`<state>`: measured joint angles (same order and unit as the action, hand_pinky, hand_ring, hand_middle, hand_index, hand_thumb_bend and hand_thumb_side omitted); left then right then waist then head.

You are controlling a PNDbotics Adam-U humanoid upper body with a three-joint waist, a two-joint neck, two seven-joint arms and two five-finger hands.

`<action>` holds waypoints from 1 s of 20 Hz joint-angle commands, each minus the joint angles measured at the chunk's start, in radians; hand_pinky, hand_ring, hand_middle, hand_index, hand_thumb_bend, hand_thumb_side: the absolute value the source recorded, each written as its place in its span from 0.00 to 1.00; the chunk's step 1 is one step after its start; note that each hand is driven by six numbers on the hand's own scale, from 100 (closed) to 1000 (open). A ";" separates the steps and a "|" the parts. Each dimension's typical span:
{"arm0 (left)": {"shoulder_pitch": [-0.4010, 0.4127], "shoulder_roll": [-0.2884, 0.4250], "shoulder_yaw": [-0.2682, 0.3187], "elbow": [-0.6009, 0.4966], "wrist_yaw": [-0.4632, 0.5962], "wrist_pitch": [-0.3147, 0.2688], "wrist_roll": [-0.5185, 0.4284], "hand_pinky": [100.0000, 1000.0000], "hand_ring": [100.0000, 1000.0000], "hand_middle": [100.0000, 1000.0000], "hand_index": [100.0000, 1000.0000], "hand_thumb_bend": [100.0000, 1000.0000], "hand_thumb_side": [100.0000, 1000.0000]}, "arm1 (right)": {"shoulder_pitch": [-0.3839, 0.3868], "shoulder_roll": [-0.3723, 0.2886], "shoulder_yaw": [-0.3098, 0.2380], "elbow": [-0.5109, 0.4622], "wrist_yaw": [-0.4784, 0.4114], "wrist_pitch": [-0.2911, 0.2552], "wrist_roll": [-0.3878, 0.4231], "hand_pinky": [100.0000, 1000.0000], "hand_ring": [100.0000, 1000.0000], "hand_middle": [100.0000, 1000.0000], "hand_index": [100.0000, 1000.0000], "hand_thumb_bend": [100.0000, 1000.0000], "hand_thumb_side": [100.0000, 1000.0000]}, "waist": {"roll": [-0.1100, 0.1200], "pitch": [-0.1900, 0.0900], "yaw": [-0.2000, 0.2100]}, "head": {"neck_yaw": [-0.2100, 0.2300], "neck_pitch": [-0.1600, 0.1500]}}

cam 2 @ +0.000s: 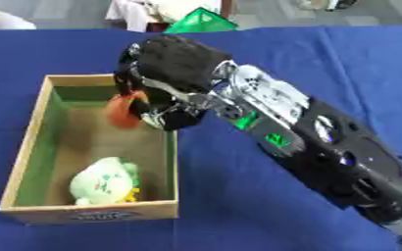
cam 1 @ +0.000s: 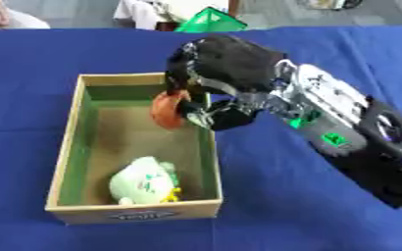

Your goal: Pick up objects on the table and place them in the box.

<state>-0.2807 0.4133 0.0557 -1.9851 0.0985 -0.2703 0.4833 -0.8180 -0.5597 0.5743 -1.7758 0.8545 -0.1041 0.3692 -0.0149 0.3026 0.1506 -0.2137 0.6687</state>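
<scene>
One hand shows, the right hand (cam 1: 217, 73), reaching in from the lower right over the blue table (cam 1: 307, 211) and hanging above the far right part of the box (cam 1: 134, 212). Its fingers (cam 1: 177, 86) are curled round a small orange-brown object (cam 1: 166, 110), which hangs just under the palm, above the box's green-lined inside and close to its right wall. Below and nearer the camera than the hand, a pale green plush toy (cam 1: 144, 187) lies on the box floor against the near wall. On the box's near outer face sits a small dark label (cam 1: 138, 214), its writing too blurred to read. Beyond the hand, past the table's far edge, a green triangular thing (cam 1: 210, 22) stands.
</scene>
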 commanded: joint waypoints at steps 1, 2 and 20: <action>-0.010 0.010 0.003 -0.015 0.005 0.002 -0.003 0.73 0.83 0.70 0.73 0.15 0.78 | -0.014 0.014 0.010 0.040 0.046 -0.041 0.009 0.61 0.60 0.49 0.65 0.00 0.00 | 0.004 -0.016 0.002 | -0.004 0.003; -0.010 0.010 0.003 -0.015 0.005 0.002 -0.003 0.73 0.83 0.70 0.73 0.15 0.78 | -0.012 0.019 0.013 0.052 0.056 -0.053 0.017 0.61 0.60 0.51 0.66 0.00 0.00 | 0.004 -0.015 0.001 | -0.004 0.002; -0.002 0.014 0.011 -0.015 0.000 0.001 0.004 0.73 0.83 0.70 0.73 0.16 0.78 | 0.021 -0.060 -0.165 -0.202 -0.042 0.016 -0.057 0.69 0.69 0.61 0.78 0.00 0.17 | 0.008 -0.023 -0.020 | 0.014 -0.005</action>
<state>-0.2786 0.4125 0.0541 -1.9851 0.1012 -0.2686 0.4827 -0.7866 -0.5850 0.4473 -1.9313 0.8392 -0.1067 0.3294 -0.0107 0.3012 0.1310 -0.2040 0.6671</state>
